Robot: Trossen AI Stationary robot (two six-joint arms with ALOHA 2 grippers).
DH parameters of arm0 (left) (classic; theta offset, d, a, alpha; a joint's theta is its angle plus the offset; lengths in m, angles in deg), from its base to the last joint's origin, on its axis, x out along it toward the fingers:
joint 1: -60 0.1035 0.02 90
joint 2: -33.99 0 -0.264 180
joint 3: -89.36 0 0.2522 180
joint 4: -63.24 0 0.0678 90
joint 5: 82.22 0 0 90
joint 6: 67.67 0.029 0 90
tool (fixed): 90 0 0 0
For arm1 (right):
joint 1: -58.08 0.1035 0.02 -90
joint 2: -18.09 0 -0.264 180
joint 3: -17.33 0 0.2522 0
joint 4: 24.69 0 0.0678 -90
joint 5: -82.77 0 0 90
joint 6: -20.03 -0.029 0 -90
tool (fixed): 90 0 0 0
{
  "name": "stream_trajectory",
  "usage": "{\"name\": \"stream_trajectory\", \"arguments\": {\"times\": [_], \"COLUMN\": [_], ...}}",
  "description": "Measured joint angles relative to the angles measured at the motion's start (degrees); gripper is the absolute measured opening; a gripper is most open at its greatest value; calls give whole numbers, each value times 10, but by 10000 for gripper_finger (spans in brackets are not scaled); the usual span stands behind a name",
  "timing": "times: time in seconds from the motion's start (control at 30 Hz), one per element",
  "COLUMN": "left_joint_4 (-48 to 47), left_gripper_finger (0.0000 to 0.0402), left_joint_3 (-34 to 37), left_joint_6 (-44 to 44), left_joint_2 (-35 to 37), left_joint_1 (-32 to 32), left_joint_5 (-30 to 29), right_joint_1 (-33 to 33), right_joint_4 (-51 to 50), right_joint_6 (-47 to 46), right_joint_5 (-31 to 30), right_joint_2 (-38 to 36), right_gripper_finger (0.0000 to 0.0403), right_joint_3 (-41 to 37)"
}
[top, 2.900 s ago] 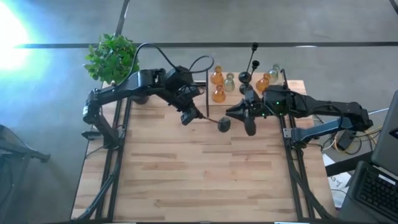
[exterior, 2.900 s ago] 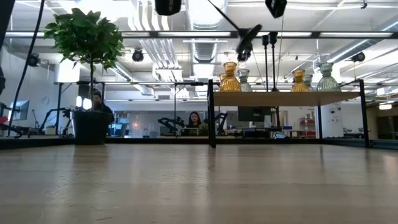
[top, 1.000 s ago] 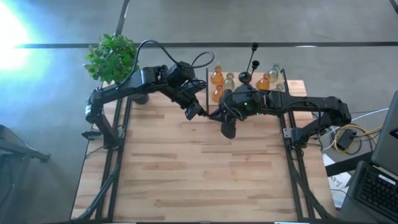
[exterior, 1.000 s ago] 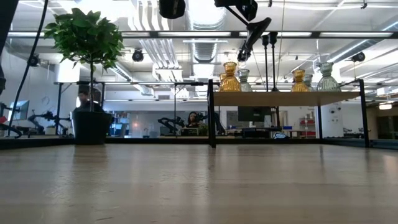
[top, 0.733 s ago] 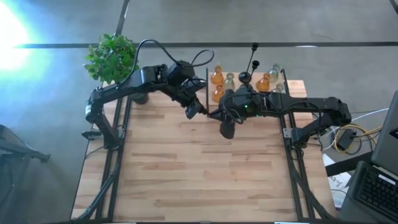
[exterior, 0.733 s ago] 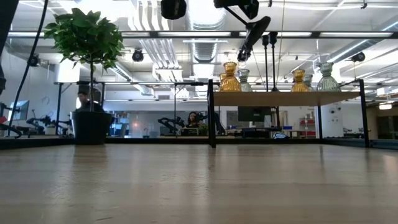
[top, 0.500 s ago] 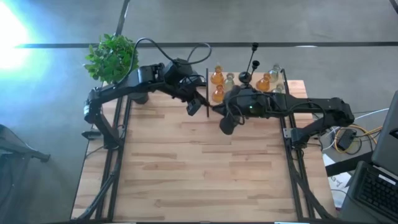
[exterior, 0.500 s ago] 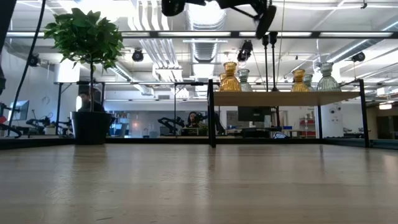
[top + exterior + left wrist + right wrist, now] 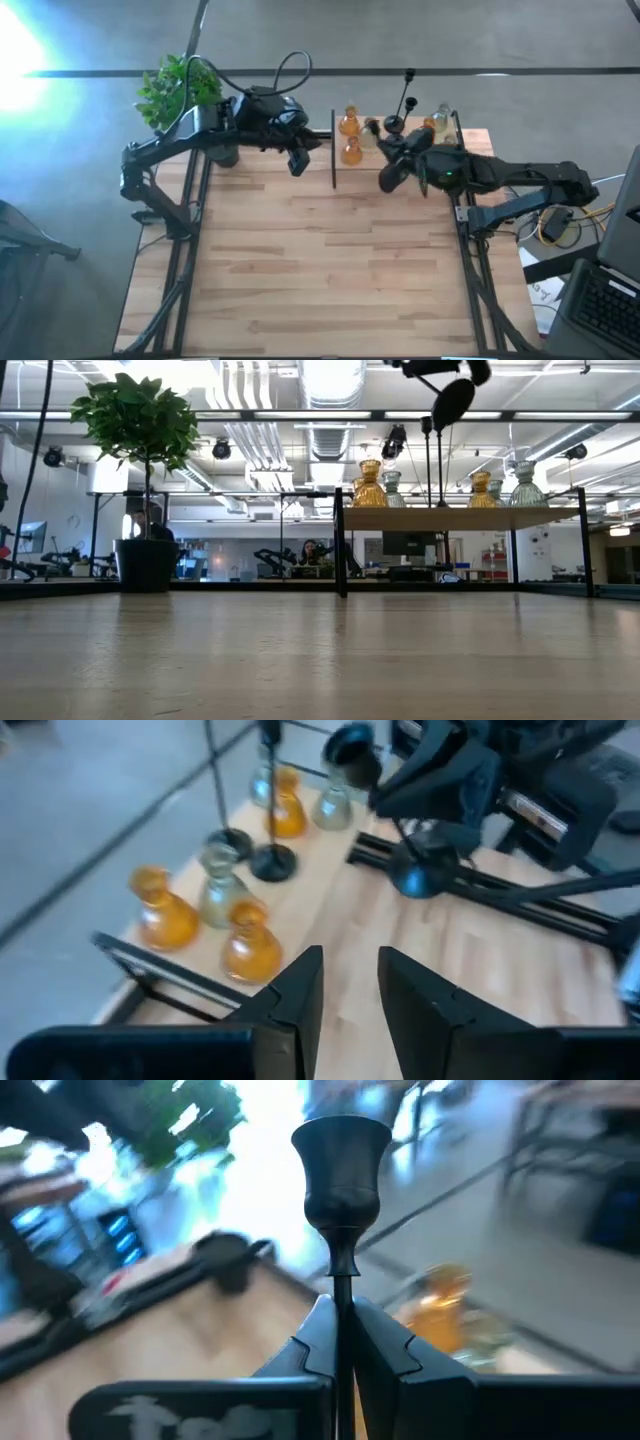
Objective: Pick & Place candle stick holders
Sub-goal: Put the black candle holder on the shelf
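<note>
Two dark jointed arms, looping black cables, flat black two-fingered tools

Black candle stick holder [image 9: 341,1175], cup top on thin stem, is held off the table in the right gripper [image 9: 338,1330], stem pinched betw. the fingers; its round base [image 9: 453,403] is seen up high in low view. On the raised shelf [image 9: 460,517] at table's far edge, upright: amber holders [image 9: 349,121] [image 9: 351,151] near shelf's left end, another amber [image 9: 481,489] further right, pale greenish glass ones [image 9: 525,483] [image 9: 222,890] betw. and beside them. Two black holders [image 9: 396,123] w/ tall stems also stand there.
</note>
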Motion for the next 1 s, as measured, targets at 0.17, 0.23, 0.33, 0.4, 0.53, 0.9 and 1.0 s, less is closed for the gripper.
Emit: {"name": "stream_trajectory", "arguments": {"times": [0.17, 0.23, 0.33, 0.4, 0.53, 0.9, 1.0], "left_joint_4": [35, 56, 107, 165, 327, 565, 573], "left_gripper_finger": [102, 102, 103, 102, 101, 101, 101], "left_joint_3": [19, 37, 83, 130, 243, 437, 461], "left_joint_6": [22, 27, 29, 29, 26, 16, -6], "left_joint_2": [4, 7, 17, 26, 53, 123, 133], "left_joint_1": [0, 1, 1, 1, 1, 1, 2], "left_joint_5": [-47, -64, -78, -80, -78, -77, -76], "right_joint_1": [26, 47, 85, 109, 153, 146, 136], "right_joint_4": [81, 135, 259, 336, 526, 630, 631], "right_joint_6": [4, 28, 73, 99, 207, 281, 245], "right_joint_5": [-11, -23, -82, -117, -196, -289, -280], "right_joint_2": [-56, -73, -101, -117, -139, -144, -146], "right_gripper_finger": [8, 8, 8, 8, 8, 8, 8], "right_joint_3": [-100, -138, -192, -225, -295, -385, -389]}}
